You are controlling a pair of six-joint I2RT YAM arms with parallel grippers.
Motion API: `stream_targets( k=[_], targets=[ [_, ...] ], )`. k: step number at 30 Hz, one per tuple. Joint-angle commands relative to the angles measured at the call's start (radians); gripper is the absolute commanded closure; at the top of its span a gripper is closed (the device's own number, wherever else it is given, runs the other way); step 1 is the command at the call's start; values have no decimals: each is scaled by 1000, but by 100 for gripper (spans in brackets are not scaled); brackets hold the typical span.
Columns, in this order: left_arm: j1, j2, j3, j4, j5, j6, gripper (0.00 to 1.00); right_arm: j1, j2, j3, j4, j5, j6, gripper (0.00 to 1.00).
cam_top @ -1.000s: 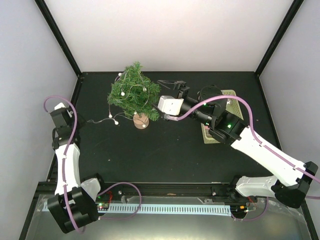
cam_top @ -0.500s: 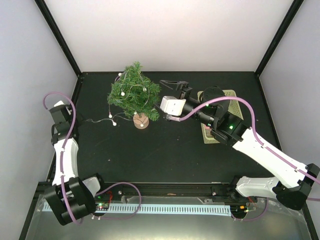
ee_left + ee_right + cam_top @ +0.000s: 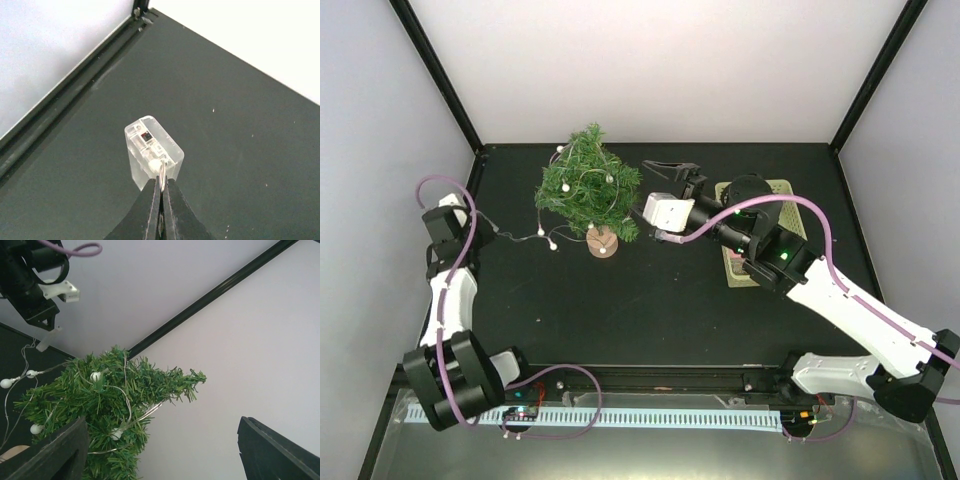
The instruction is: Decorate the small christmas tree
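**Right gripper** (image 3: pixel 650 200), jaws spread wide and empty, is shown facing the small christmas tree (image 3: pixel 588 190), which stands upright just ahead of its fingertips. In the right wrist view the tree's long axis is seen running across the opening, from one finger toward the other.

**Left gripper** (image 3: pixel 161 185), fingers pressed together on the wire of the light string (image 3: pixel 542 232) beside its clear plastic box (image 3: pixel 152 152), is held well apart from the tree.

The right arm is judged the nearer.
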State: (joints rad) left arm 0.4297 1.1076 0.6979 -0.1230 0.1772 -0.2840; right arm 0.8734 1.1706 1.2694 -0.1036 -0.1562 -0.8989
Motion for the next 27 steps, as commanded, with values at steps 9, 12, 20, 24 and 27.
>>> stream_targets(
  k=[9, 12, 20, 24, 27],
  targets=[
    [-10, 81, 75, -30, -102, 84, 98, -7, -6, -16, 34, 5, 8, 18],
    [-28, 142, 123, 17, 20, 110, 98, -7, -16, -20, 34, 1, 10, 18],
    [-150, 366, 268, 67, 175, 234, 98, -7, -38, -23, 44, 4, 9, 18],
    [-167, 410, 297, -62, 145, 222, 98, -8, -32, -8, 40, 20, 1, 18],
    [-169, 403, 242, -5, 151, 200, 98, -9, -29, -1, 36, 16, -3, 18]
  ],
)
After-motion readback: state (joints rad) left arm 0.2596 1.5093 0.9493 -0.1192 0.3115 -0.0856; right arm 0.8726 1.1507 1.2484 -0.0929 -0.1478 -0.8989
